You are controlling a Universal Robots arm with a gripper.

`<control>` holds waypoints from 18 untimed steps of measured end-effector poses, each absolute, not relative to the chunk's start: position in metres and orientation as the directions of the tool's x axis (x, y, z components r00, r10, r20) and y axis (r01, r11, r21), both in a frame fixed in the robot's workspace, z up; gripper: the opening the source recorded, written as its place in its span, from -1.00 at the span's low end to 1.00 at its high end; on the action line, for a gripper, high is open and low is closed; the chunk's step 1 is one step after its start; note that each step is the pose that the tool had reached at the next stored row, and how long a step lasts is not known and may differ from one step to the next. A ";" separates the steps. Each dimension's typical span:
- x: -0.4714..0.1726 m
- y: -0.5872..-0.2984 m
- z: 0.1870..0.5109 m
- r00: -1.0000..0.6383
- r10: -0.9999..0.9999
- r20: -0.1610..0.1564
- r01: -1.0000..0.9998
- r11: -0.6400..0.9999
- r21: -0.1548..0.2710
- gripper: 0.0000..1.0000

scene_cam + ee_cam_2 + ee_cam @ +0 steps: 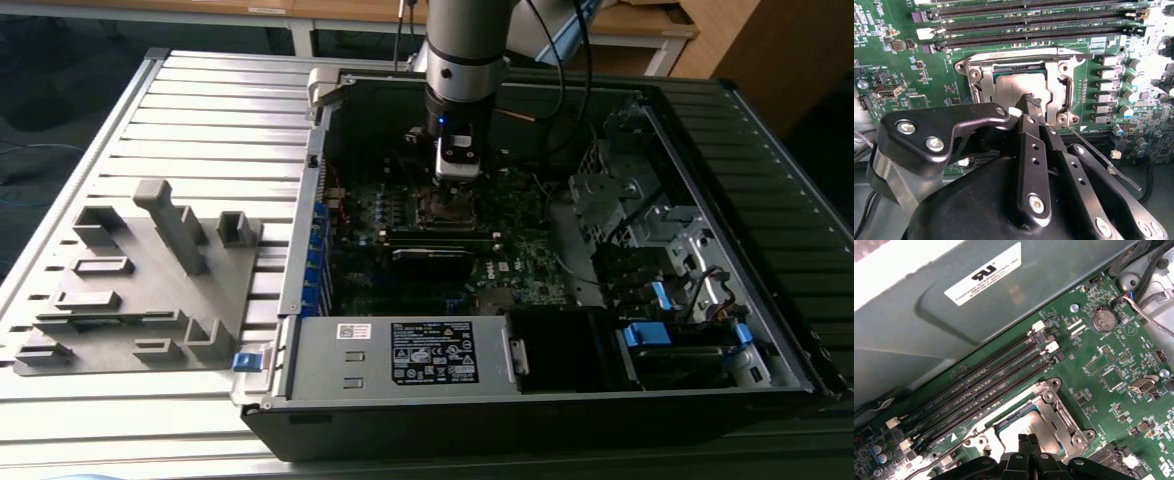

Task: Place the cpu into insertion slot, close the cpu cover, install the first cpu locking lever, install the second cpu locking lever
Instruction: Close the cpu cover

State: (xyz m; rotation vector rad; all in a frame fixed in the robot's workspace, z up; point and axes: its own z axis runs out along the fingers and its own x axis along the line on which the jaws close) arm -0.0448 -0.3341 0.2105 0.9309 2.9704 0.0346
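Directly beneath the fingers (1029,117) lies the cpu (1011,90), seated in the insertion slot (981,82) with the cpu cover (1065,87) flat around it. The fingers are pressed together, gripping nothing, their tips just over the chip's near edge. Beside them a thin locking lever (1104,157) angles outward.

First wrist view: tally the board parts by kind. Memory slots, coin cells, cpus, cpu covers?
memory slots: 4
coin cell: 1
cpu: 1
cpu cover: 1
Total: 7
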 end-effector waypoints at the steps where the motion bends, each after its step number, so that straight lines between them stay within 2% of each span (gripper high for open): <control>1: -0.045 -0.334 0.211 -0.821 0.570 -0.021 0.570 0.821 0.030 -0.79; 18: -0.045 -0.334 0.211 -0.830 0.557 -0.021 0.556 0.831 0.030 -0.79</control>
